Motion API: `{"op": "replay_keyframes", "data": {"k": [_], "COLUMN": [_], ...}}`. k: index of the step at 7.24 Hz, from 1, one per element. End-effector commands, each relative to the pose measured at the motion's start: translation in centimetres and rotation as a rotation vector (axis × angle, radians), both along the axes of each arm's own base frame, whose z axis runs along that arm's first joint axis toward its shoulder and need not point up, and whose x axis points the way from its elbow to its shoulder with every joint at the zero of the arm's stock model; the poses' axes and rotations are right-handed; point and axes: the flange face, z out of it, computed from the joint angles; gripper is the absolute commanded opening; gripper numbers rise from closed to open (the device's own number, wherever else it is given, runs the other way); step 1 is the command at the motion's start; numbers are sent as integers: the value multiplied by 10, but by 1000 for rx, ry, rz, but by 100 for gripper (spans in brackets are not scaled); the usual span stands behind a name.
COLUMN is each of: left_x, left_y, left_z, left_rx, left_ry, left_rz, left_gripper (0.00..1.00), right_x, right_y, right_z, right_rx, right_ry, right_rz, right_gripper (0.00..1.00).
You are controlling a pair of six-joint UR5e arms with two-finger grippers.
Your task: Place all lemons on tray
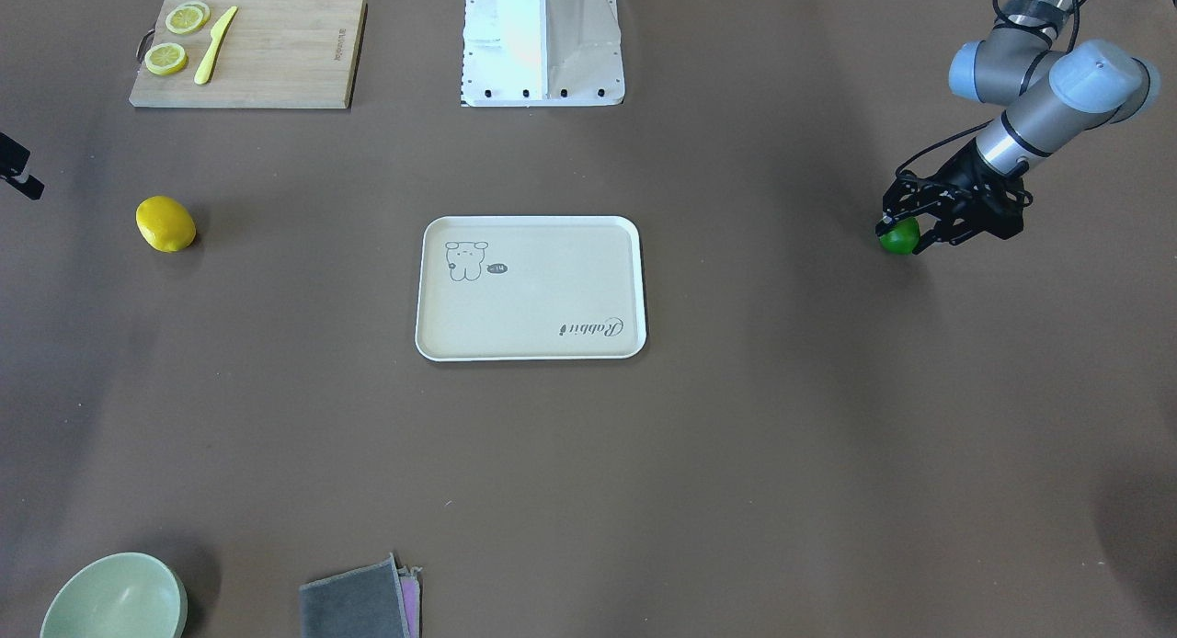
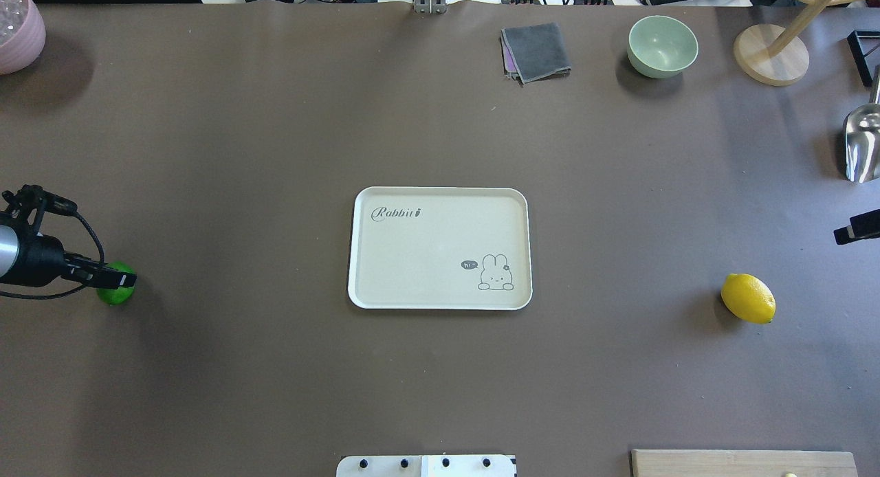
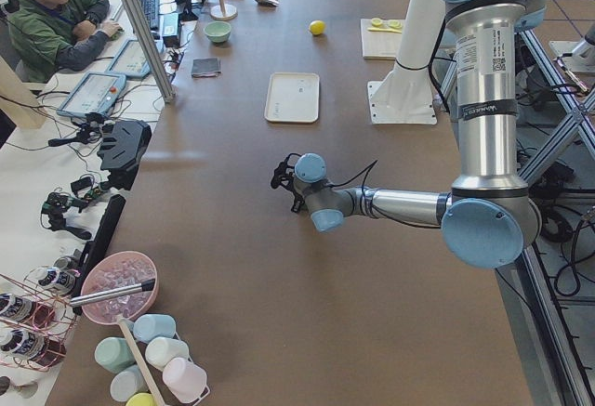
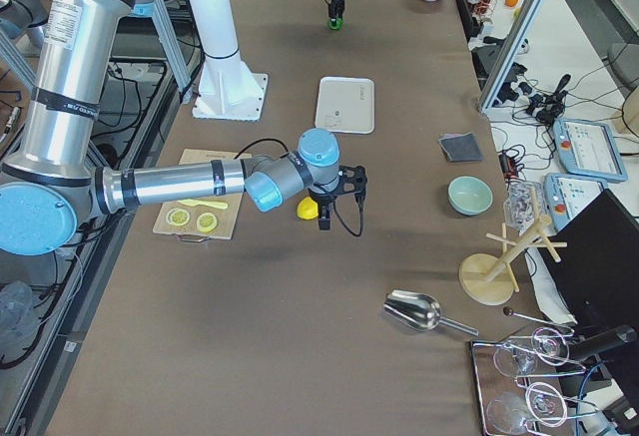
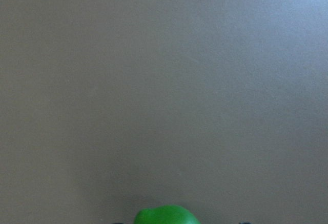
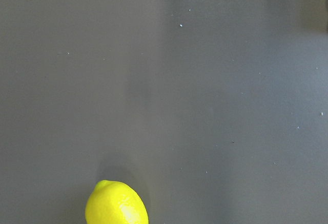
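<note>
The beige tray with the rabbit drawing lies at the table's middle with nothing on it; it also shows in the overhead view. The green lemon rests on the table on my left side. My left gripper is down around it, jaws open on either side; the left wrist view shows only the lemon's top. The yellow lemon lies on my right side. My right gripper is at the view's edge, above the table and apart from that lemon; its jaws do not show.
A wooden cutting board with lemon slices and a pale yellow knife sits near my base. A green bowl, a grey cloth, a wooden stand and a metal scoop are along the far side.
</note>
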Motion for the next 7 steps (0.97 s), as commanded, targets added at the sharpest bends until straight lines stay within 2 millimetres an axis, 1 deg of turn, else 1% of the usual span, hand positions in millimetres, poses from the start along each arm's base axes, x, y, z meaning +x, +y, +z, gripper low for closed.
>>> {"op": "replay_keyframes", "data": {"k": [1, 2, 3, 4, 5, 6, 7], "left_x": [6, 21, 41, 57, 83, 104, 147], "left_y": [-5, -20, -40, -47, -52, -52, -39], "left_z": [-34, -69, -107, -132, -170, -204, -238], "left_rx": [16, -36, -60, -87, -126, -155, -162], "left_ry": [53, 113, 174, 210, 271, 323, 366], "left_rz": [-3, -46, -72, -81, -81, -74, -99], "left_gripper": [0, 0, 0, 0, 0, 0, 0], "right_x": [0, 0, 0, -1, -1, -2, -3], "right_y": [0, 0, 0, 0, -1, -1, -1], "right_z": [-1, -1, -1, -1, -1, -1, -2], "right_rx": [2, 2, 2, 2, 3, 3, 4], "right_ry": [0, 0, 0, 0, -2, -2, -3], "right_rz": [0, 0, 0, -2, -3, -4, -7], "right_gripper": [100, 100, 100, 100, 100, 100, 100]}}
